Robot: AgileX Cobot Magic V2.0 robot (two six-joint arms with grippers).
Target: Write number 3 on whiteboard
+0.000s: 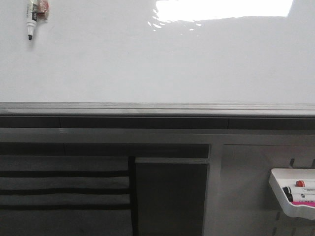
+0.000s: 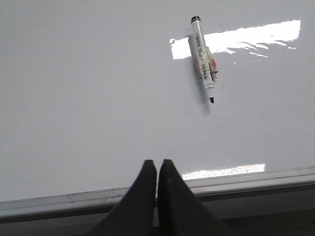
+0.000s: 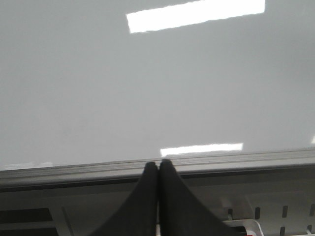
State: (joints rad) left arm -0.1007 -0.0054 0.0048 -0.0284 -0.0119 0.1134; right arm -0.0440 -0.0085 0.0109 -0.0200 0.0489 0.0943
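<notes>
Both pairs of fingers are pressed together and hold nothing: the left gripper (image 2: 157,167) and the right gripper (image 3: 158,168) each sit just near the grey edge rail (image 1: 157,109) of the whiteboard (image 1: 162,64). On the board, no written mark can be seen. A marker (image 1: 32,18) lies at the far left of the board, uncapped, its black tip pointing toward the near edge, with an orange-pink piece attached around its body. Low on the right, a small white tray (image 1: 283,194) holds more markers (image 1: 300,191).
</notes>
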